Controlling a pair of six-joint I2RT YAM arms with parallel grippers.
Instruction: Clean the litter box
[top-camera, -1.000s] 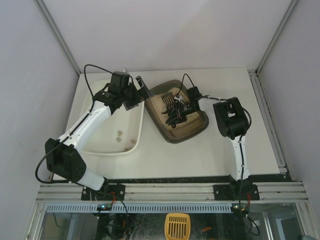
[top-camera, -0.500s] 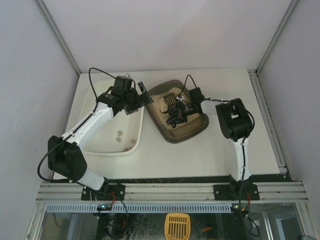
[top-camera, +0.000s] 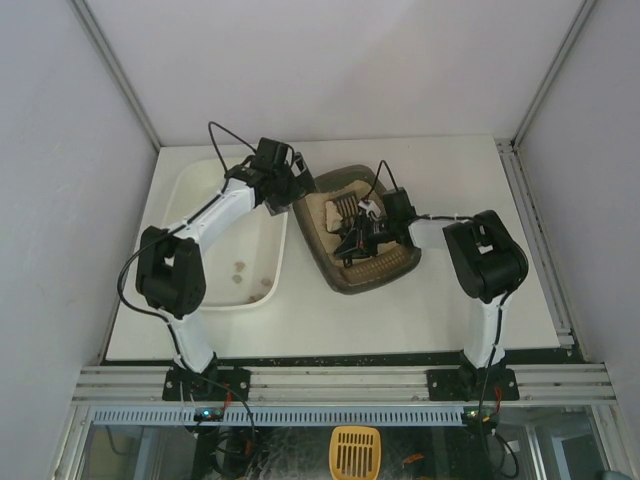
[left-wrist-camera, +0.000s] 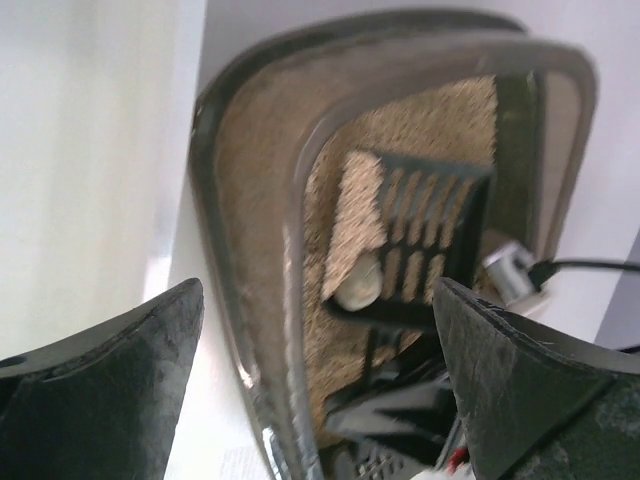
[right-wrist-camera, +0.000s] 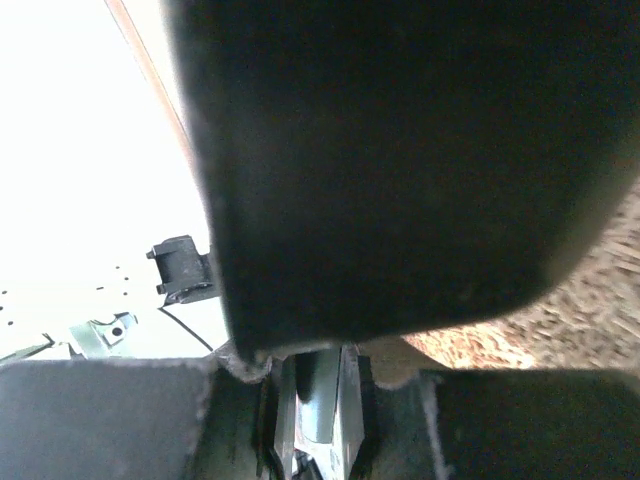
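Clamped with the right gripper on the slotted scoop, low inside the litter box at mid-table, probably to lift the pale clump on its slots. Hovering with the left gripper, jaws wide apart, at the box's left rim, perhaps to steady it. Just beside there, the white tray; rightwards, open table.

1. The litter box stands on the table, about in its middle.
2. The larger tray lies just left of the litter box, long side along long side.
3. A few small lumps lie in that tray, left of the litter box's near end.
4. The scoop lies inside the litter box, in its far half, on the litter.
5. One lump sits on the scoop.
6. The left gripper hangs over the litter box's far left corner.
7. The right gripper is inside the litter box, at the scoop's near end.
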